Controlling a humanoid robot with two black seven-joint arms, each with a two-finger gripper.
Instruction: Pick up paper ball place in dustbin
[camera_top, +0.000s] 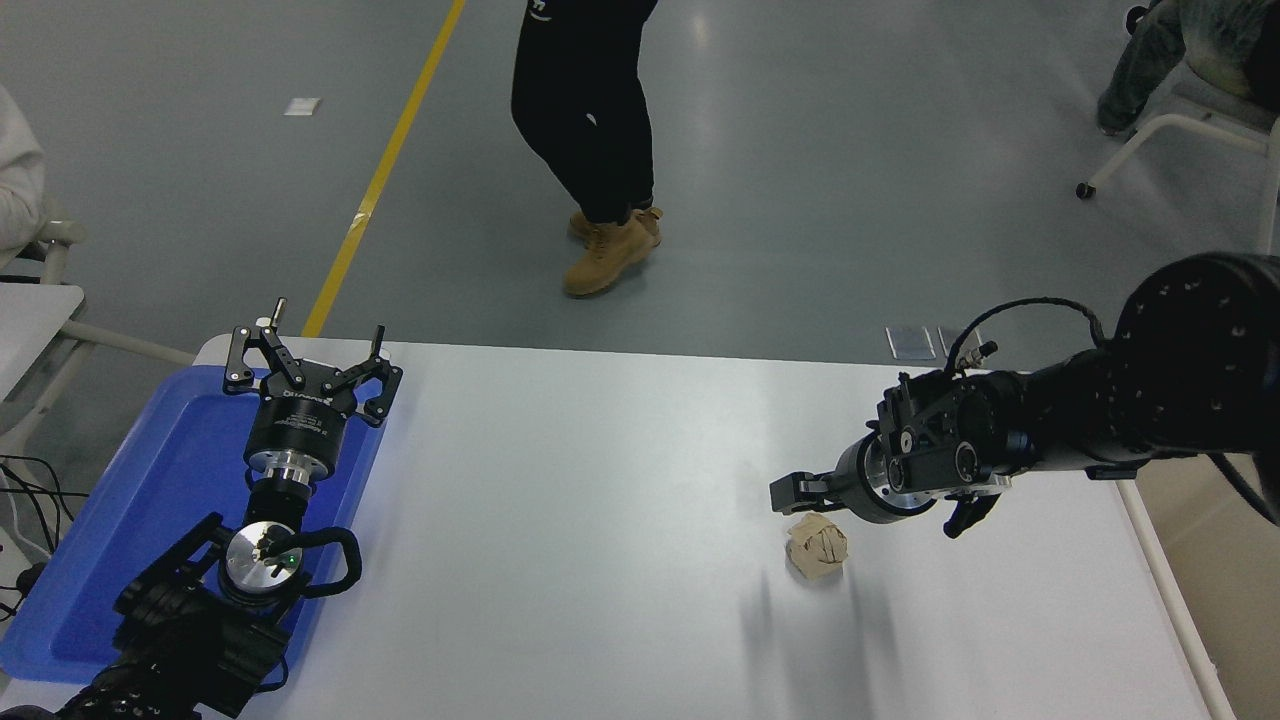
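The paper ball (817, 546), crumpled tan paper with dark creases, lies on the white table (600, 520) right of centre. My right gripper (795, 493) reaches in from the right edge, points down and hovers just above and behind the ball, not touching it. I see it from above, so its state does not show. The dustbin (1235, 620), cream-beige with a pale rim, stands off the table's right edge and is partly hidden by my right arm. My left gripper (310, 355) is open, parked over the blue tray at the lower left.
A flat blue tray (150, 500) lies at the table's left end. A person in black trousers and tan boots (590, 120) walks on the floor beyond the far edge. A chair (1180, 130) stands at the top right.
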